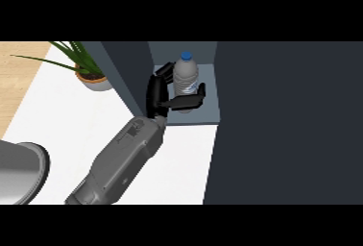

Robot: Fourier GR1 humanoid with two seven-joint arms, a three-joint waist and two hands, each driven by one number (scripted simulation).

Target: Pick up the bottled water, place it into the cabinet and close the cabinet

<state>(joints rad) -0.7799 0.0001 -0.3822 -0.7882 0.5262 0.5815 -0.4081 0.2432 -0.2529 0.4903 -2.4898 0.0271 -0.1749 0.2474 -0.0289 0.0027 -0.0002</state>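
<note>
Left hand (pixel 169 91) curled round the bottled water (pixel 186 79) — upper centre of frame, inside the cabinet (pixel 205 115). Bottle upright, cap up, just right of the palm — door dark at right.

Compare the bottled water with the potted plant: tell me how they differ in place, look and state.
The bottled water stands inside the open cabinet; the potted plant stands outside it, on the white counter. The bottle is clear with a blue cap; the plant has green leaves in a pale pot. The hand is around the bottle, fingers and thumb on either side; nothing touches the plant. Both stand upright.
</note>
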